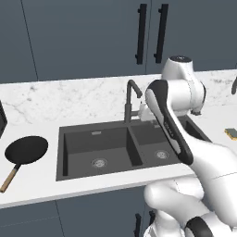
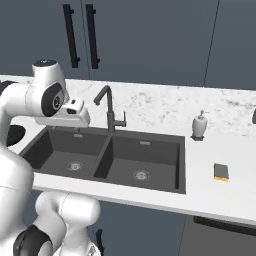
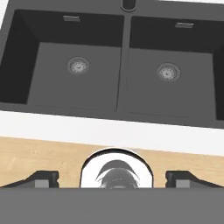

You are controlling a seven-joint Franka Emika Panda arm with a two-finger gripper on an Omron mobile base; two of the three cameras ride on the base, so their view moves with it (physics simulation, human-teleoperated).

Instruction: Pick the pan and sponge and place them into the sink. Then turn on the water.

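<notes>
Hovering above the dark double-basin sink [image 3: 122, 65], my end effector [image 3: 112, 179] has its finger tips spread wide apart, holding nothing. Both basins lie bare below me, each with its round drain. The black pan [image 1: 25, 150] rests on the white worktop [image 1: 92, 183] left of the sink, wooden handle pointing toward the front edge. The sponge [image 2: 221, 171] lies flat on the worktop right of the sink, near the soap dispenser [image 2: 199, 125]. The gooseneck faucet [image 2: 107, 107] stands behind the divider.

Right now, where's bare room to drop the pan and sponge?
Both sink basins are bare down to the drains. Counter is free between pan and sink, and between sink and sponge. Tighter behind, around the faucet and soap bottle.
</notes>
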